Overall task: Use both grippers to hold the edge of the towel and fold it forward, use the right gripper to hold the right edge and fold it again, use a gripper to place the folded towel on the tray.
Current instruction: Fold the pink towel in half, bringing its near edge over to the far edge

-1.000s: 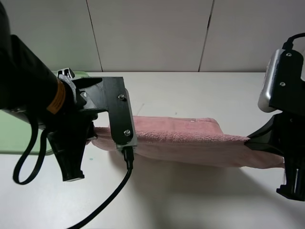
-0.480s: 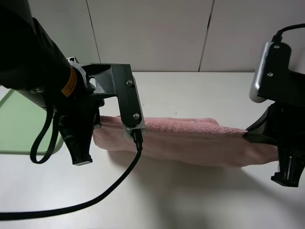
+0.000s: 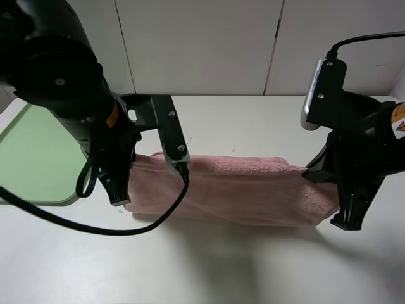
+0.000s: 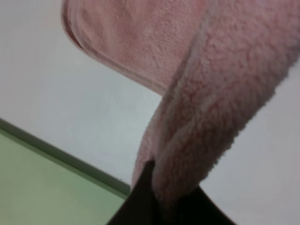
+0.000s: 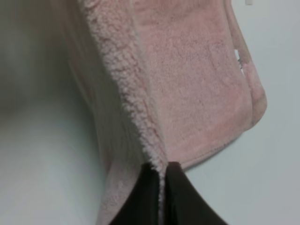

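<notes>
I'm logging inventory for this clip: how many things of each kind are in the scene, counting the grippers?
towel, pink: 1
tray, pale green: 1
grippers, black: 2, the left gripper and the right gripper, each shut on the towel
Total: 4

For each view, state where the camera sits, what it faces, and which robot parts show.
Exterior high: mounted high, facing down at table, towel, tray; left arm and right arm show.
Left wrist: on left arm, facing left tool shut on towel; tray beyond.
Right wrist: on right arm, facing right tool shut on towel.
All share the towel; exterior and left wrist, the tray.
</notes>
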Controlling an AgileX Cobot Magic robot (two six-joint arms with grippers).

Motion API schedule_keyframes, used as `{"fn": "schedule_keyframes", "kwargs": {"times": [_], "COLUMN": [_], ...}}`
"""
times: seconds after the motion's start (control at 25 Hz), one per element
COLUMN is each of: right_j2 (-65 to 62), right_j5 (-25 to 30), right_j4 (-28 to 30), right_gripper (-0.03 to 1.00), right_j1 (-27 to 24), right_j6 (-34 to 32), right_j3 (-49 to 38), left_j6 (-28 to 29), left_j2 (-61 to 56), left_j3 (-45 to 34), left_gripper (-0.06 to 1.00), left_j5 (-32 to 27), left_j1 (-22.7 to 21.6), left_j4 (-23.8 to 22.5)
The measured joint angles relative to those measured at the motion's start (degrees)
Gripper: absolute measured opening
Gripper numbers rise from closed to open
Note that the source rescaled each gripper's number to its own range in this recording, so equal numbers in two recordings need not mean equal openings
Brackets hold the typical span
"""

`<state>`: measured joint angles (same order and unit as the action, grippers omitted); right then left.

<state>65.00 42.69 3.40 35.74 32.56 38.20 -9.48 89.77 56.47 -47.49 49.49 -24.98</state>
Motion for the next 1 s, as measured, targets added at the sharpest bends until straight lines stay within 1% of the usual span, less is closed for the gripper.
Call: {"fn": "schedule_keyframes", "kwargs": {"times": [0.16, 0.36, 0.52, 0.76, 0.88, 1.0], "right_j2": [2.5, 5.2, 6.2, 8.2, 10.9, 13.5], "right_j5": [-1.6, -2.9, -3.5, -5.8, -7.1, -9.6], "right_j4": [0.0, -1.9, -4.3, -5.0, -5.5, -5.8], "right_gripper": [0.0, 0.0, 0.0, 0.0, 0.0, 0.0], "right_j1": [-2.1, -7.4, -10.0, -10.2, -10.2, -10.2], "right_j6": [0.3, 3.6, 6.7, 8.1, 8.5, 8.7], "right_j3": [0.1, 0.2, 0.2, 0.2, 0.2, 0.2], "left_j6": [-1.4, -2.6, -2.8, -3.0, -3.1, -3.1], "left_j2": [1.1, 2.9, 5.7, 9.8, 10.3, 10.5], "left_j3": [0.0, 1.7, 3.9, 5.3, 5.9, 6.0], "left_gripper": [0.0, 0.0, 0.0, 0.0, 0.0, 0.0], "left_j5": [2.2, 3.9, 4.0, 3.8, 4.1, 5.3], "left_j1": [-1.9, -1.9, -1.9, -2.4, -3.8, -5.7], "left_j4": [0.6, 1.0, 0.9, 0.2, 0.1, 0.6]}}
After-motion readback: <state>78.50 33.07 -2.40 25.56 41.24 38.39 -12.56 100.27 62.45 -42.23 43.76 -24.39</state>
